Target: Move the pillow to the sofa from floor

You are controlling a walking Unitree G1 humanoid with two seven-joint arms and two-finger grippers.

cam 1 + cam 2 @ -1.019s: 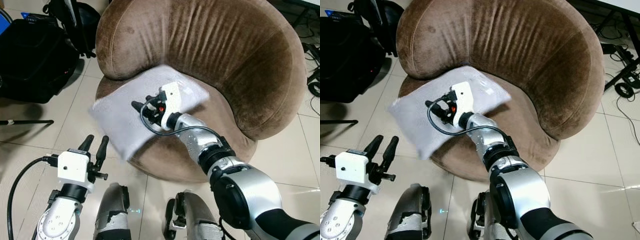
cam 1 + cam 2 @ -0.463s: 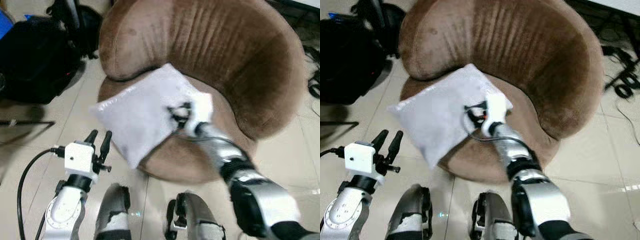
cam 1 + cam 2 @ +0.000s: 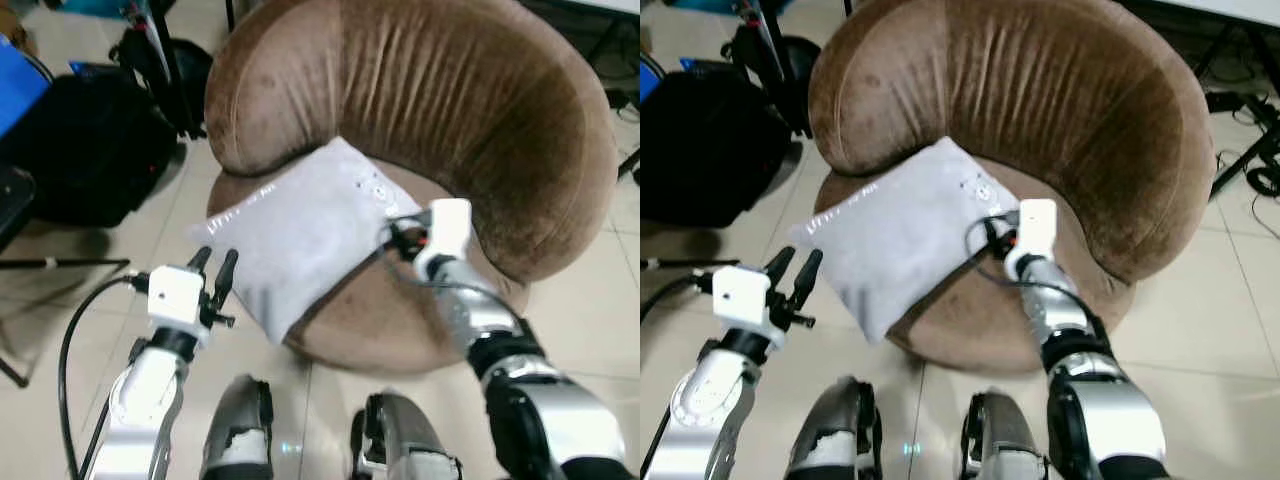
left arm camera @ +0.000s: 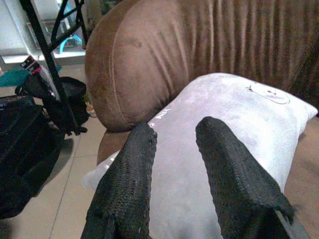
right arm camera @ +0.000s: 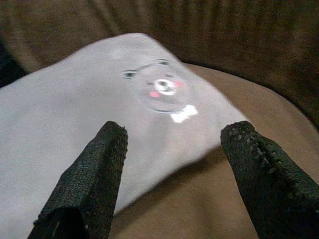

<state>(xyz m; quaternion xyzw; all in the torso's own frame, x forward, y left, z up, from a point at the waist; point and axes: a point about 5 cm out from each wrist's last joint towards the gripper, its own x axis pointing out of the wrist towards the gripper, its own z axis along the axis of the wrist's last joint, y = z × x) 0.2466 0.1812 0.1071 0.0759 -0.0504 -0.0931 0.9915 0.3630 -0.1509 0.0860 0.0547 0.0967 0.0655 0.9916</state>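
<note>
Pillow [image 3: 300, 230] sits on the sofa [image 3: 480, 110], overhanging its front. My right gripper [image 5: 169, 174], fingers spread wide, hovers by its corner; left gripper [image 4: 174, 174] slightly parted alongside.

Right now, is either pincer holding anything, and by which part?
Nothing is held. The right pincer is open just off the pillow, which lies on the sofa; the left pincer is open too.

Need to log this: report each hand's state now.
Left hand: open, holding nothing, near the pillow.
Right hand: open, holding nothing, over the pillow's corner.
</note>
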